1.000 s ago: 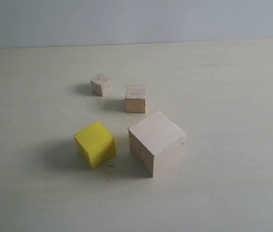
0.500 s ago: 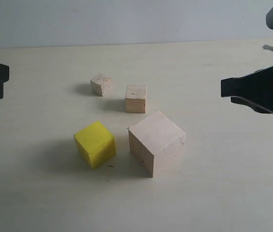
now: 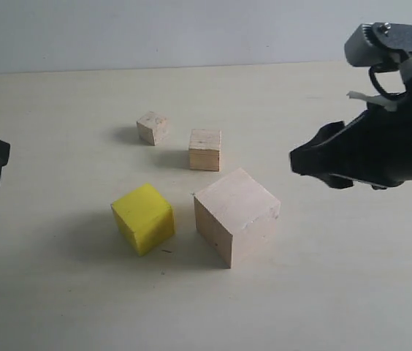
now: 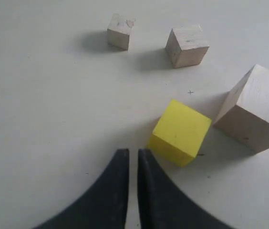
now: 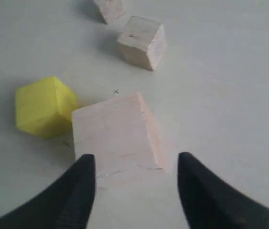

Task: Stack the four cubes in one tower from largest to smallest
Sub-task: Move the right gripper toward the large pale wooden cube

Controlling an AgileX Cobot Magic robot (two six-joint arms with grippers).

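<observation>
Here, right fingers (image 5: 77, 200) spread (empty), left fingers (image 4: 110, 200) seemingly shut.

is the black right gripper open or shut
Open. In the right wrist view the black right gripper shows its two fingers wide apart, holding nothing; the large pale wood cube lies ahead, untouched.

Three oblique views share yellow cube (image 3: 143, 218)
</observation>
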